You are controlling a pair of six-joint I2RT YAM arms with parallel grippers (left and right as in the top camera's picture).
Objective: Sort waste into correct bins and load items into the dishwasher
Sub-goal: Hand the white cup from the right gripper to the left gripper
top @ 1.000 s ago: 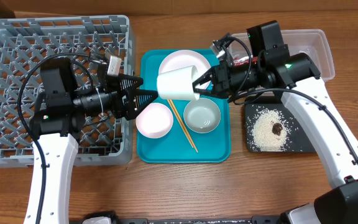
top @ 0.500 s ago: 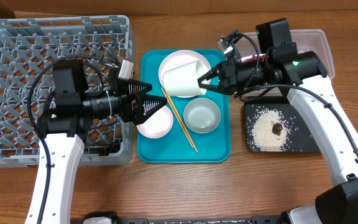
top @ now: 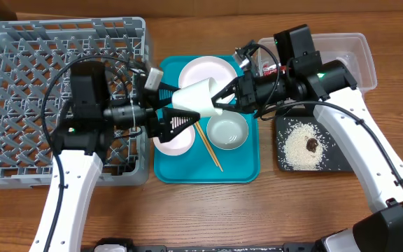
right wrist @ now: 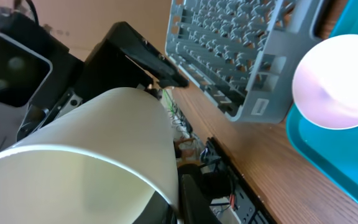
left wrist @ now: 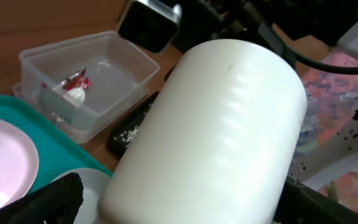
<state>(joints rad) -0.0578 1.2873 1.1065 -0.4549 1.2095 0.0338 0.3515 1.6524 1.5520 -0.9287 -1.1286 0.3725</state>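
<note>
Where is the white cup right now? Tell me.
Overhead view, centre: the white cup is held above the teal tray, rim pinched by the right pincer, base inside the open left pincer, beside the white plate.

Wooden table [top: 208, 210] bears grey rack [top: 61, 23], teal tray [top: 240, 164], black tray [top: 341, 157], and apparently adjoining clear tub [top: 359, 59]

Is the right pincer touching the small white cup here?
Touching. The right wrist view shows the right pincer clamped on the rim of the white cup, a finger pressed against its wall.
</note>
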